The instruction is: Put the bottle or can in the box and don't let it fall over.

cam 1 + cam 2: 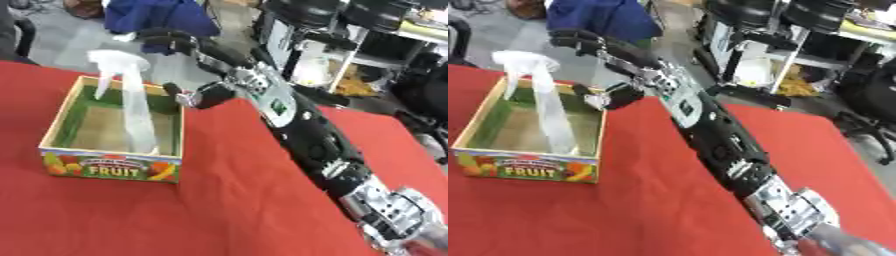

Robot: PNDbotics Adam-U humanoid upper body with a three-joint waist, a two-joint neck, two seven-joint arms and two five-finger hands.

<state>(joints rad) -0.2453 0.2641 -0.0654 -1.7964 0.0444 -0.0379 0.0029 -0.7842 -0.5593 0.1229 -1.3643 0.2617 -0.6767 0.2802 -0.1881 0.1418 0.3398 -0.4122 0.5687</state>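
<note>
Bottle (136, 107), a clear spray one, stands upright inside the box (110, 165) marked FRUIT on the red table (227, 200); that much shows from the left eye. The right hand (188, 47) hangs just beside the nozzle, fingers spread and relaxed, gripping nothing, apart from the bottle.

From the right eye, the black arm (710, 135) stretches in from the lower right across the cloth. No left hand shows.

A red cloth (219, 200) covers the whole table. Past the table's far edge hangs something blue (157, 17). Near the far right corner stand black office chairs (424, 95) on a grey floor (70, 37).
</note>
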